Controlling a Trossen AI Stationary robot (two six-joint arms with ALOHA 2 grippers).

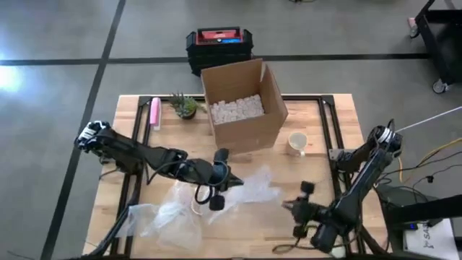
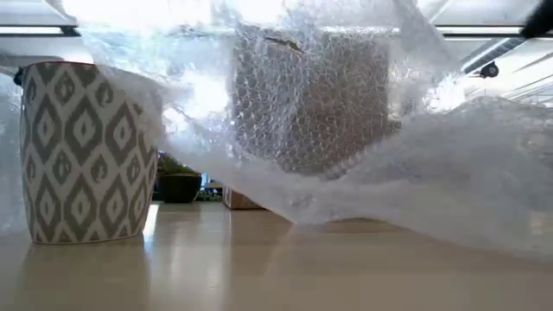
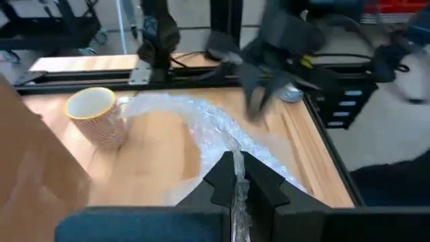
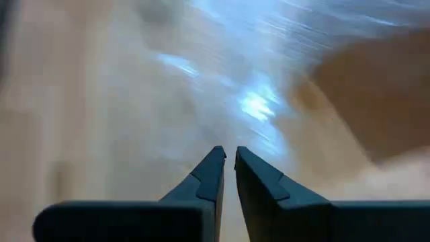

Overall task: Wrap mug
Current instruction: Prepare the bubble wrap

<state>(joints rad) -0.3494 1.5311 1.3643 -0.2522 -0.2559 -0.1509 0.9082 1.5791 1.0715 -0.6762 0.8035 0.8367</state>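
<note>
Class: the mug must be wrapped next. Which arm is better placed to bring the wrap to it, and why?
Left. Its gripper is shut on the wrap, which trails towards the mug. The right gripper holds nothing.

A lab or workshop: polished concrete floor [image 1: 58, 43] with dark lines, a wooden bench [image 1: 317, 115], a toolbox [image 1: 220, 45], loose cables [image 1: 426, 155].

a grey concrete floor [image 1: 58, 43] is surrounding the wooden table [image 1: 317, 115], with dark lines crossing it. a black and red case [image 1: 219, 45] is sitting on the floor behind the table. a black cart [image 1: 442, 36] is standing at the far right.
</note>
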